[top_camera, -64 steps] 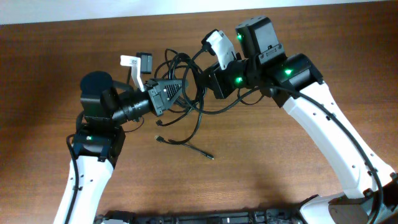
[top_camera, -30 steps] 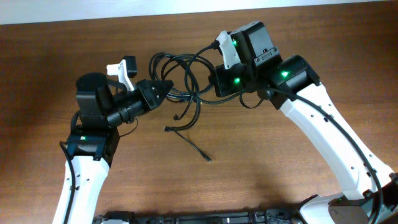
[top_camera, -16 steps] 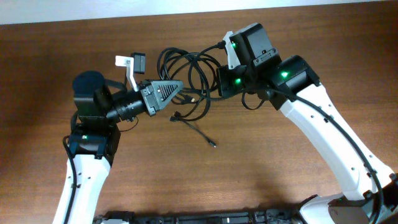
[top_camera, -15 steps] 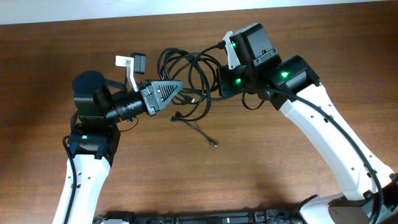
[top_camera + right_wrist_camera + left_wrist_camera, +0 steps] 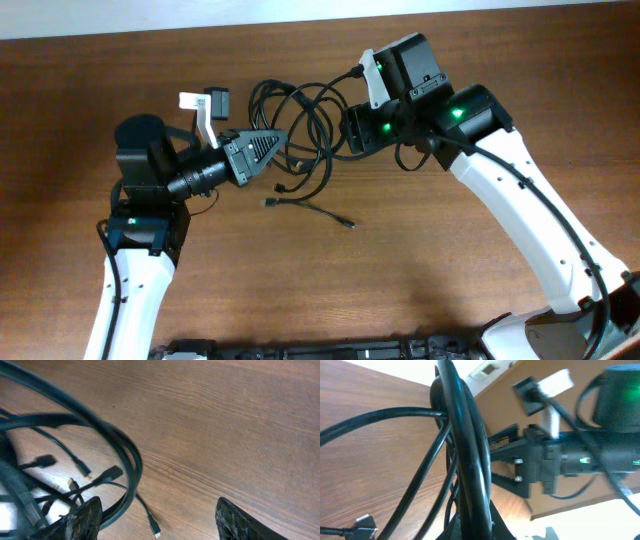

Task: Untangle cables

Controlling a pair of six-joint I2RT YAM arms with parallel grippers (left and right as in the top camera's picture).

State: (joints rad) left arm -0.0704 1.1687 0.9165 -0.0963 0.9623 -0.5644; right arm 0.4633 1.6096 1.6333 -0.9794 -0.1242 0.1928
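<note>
Cables [image 5: 469, 460] clamped by left fingers [image 5: 262, 148] high above middle of surface; right fingers [image 5: 82, 519] spread, empty; loops best drawn apart slowly.

Two white-and-black arms with green lights
The left arm [image 5: 128, 300] and right arm [image 5: 530, 215] have white shells, black joint housings and glowing green lights [image 5: 461, 113]; the left gripper [image 5: 285, 135] has ribbed triangular black fingers, the right gripper [image 5: 159, 517] seemingly two silver screws [image 5: 518, 461]; a white bracket [image 5: 200, 108] tops each wrist
</note>
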